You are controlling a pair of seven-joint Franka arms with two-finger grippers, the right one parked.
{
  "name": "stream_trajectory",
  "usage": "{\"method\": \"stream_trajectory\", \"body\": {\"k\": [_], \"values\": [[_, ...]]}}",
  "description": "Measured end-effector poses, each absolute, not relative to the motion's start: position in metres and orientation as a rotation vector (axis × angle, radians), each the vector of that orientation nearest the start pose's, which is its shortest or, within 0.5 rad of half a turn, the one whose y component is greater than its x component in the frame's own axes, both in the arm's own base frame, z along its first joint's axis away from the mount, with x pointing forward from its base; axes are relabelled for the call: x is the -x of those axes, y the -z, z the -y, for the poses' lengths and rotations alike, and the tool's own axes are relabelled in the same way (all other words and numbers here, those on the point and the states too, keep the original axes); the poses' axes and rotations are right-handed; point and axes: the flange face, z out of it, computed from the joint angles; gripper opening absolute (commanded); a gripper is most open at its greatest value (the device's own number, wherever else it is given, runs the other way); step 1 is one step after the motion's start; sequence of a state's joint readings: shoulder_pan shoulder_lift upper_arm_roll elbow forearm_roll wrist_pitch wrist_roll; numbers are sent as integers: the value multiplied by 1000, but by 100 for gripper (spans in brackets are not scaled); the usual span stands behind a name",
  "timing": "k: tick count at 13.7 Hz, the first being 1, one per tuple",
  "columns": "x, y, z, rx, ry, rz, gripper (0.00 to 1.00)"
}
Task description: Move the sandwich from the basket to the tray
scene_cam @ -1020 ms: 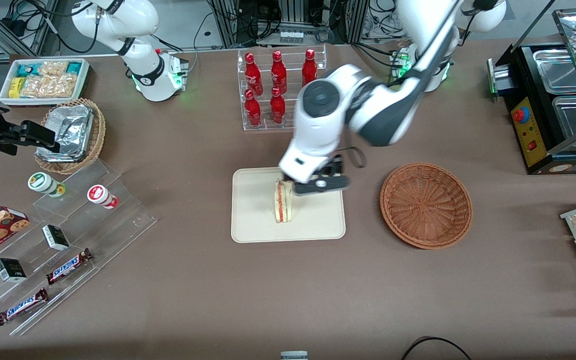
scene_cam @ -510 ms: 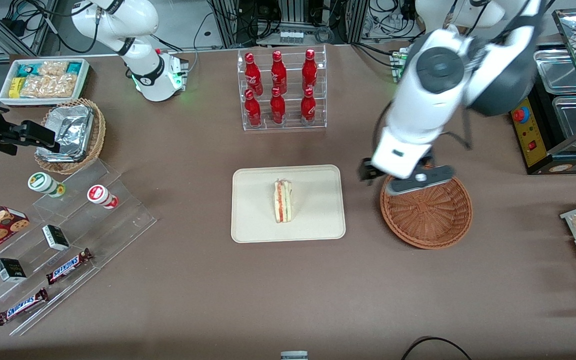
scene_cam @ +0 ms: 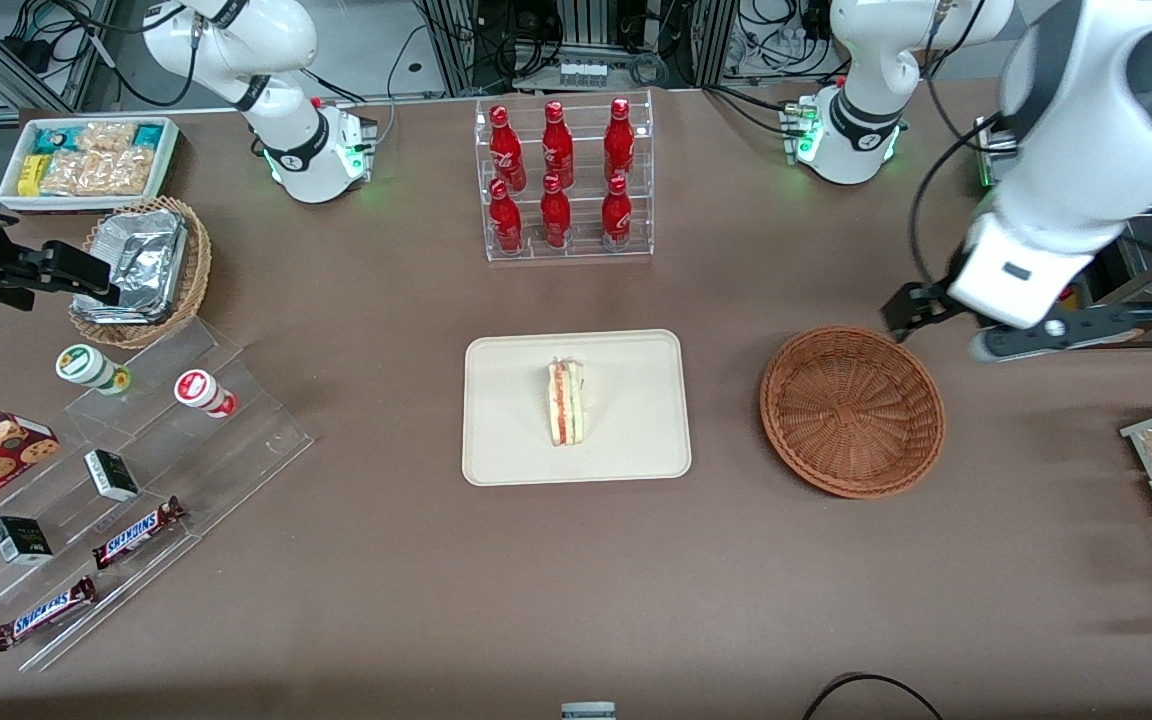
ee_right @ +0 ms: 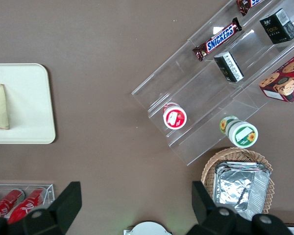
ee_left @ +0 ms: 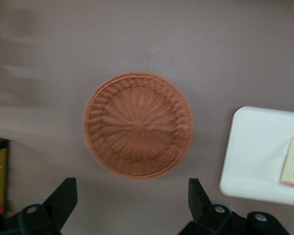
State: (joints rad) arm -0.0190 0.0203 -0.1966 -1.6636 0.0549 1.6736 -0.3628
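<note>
While the sandwich (scene_cam: 566,403) is lying on its side on the tray (scene_cam: 636,450), I am holding the hand (scene_cam: 976,325) open and empty above the surface, toward the working arm's end, just past the empty basket (scene_cam: 852,410). I am judging the wedge light, soft, easily crushed; any regrasp belongs across its bread faces, gently.

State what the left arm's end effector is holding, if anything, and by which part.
Nothing: the end effector is open and empty above the table, near the basket. The sandwich lies on the tray.
</note>
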Motion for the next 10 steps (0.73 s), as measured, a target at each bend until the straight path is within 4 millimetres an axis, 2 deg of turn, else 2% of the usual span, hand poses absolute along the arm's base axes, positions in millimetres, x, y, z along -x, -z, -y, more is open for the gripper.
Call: {"method": "stream_trajectory", "body": {"k": [3, 5, 7, 10], "values": [[-548, -588, 61, 3124, -20, 118, 100], [-541, -589, 36, 3133, -26, 78, 100], [-539, -589, 32, 3133, -28, 66, 100], [-538, -591, 42, 3134, -21, 34, 100]]}}
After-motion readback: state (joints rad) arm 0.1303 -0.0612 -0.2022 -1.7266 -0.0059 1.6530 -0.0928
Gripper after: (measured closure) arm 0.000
